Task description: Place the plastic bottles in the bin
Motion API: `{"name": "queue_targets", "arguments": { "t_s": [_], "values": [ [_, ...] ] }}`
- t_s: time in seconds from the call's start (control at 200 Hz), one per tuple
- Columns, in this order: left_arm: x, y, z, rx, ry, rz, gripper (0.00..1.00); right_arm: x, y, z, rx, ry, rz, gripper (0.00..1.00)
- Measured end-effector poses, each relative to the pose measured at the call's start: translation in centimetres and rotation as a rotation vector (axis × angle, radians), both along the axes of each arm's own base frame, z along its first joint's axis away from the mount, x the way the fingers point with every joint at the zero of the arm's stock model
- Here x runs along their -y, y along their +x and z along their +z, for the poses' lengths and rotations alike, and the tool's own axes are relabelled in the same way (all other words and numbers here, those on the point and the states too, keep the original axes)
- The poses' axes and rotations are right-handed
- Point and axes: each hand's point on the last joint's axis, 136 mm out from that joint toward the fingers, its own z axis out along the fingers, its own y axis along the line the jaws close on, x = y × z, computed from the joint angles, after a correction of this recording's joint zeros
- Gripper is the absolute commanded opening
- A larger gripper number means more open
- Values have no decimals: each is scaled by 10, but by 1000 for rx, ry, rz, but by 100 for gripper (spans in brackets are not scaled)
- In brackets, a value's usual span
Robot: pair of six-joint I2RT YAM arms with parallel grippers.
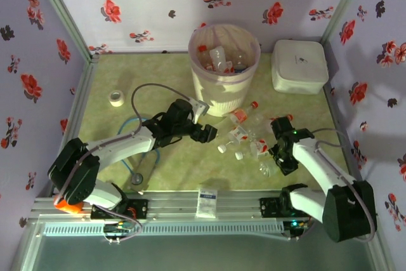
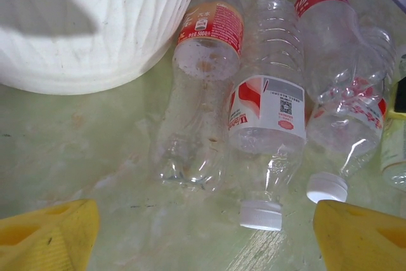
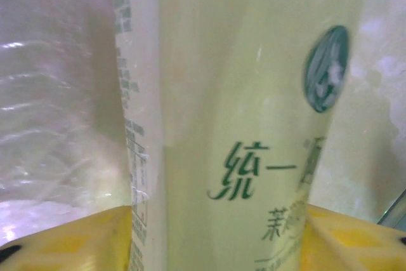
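Noted first: loose plastic bottles [image 1: 242, 134], a cluster lying on their sides on the green worktop [image 1: 136, 74], just at 5 o'clock of the bin [image 1: 219, 96]. More bottles [image 1: 219, 57] lie inside the bin, within its pinkish liner [image 1: 192, 46]. The bin stands upright at 12 o'clock of the worktop, close to the back wall.

From the left wrist we see the nearest ones side by side. There is an orange-label bottle [image 2: 202, 74] with its red cap up beside the ribbed bin wall. At its 3 o'clock, touching it, lies a white-cap bottle [image 2: 269, 115] with a red-and-white label. Further toward 3 o'clock come a red-cap bottle [image 2: 323, 23] and a crumpled bottle [image 2: 352, 125]. We cannot tell whether the orange-label one touches the bin.

The left pincer [image 2: 206, 223] is released, its yellow fingers [image 2: 47, 236] spread wide with nothing between them. It hovers at 9 o'clock of these bottles.

The right pincer [image 3: 216, 220] is clenched on a green-label bottle [image 3: 228, 106]. The pale label fills the gap and both yellow pads meet its sides. In the top view we place this pincer at 3 o'clock of the cluster.

Further out:
- A white lidded box [image 1: 299, 66] sits at 3 o'clock of the bin, apart from it.
- A tape roll [image 1: 117, 98] lies at 8 o'clock, well apart.
- A small white packet [image 1: 207, 200] lies at 6 o'clock, by the near rail.
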Motion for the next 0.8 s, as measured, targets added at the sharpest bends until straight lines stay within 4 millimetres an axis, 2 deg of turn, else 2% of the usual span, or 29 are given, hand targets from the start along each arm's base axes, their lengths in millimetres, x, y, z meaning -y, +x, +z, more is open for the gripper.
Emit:
{"name": "queue_targets", "arguments": {
  "t_s": [0.05, 0.25, 0.6, 0.7, 0.8],
  "values": [
    [1, 1, 1, 1, -1, 0, 88, 2, 2, 6, 22, -6, 3, 50],
    [5, 5, 9, 13, -14, 1, 88, 7, 9, 31, 79, -34, 12, 50],
    [4, 7, 10, 11, -16, 7, 87, 9, 49, 110, 352, -90, 161, 41],
    [3, 9, 10, 7, -21, 17, 87, 8, 67, 141, 436, -124, 233, 41],
    [2, 12, 11, -1, -35, 33, 87, 1, 96, 189, 570, -154, 312, 41]
  ]
}}
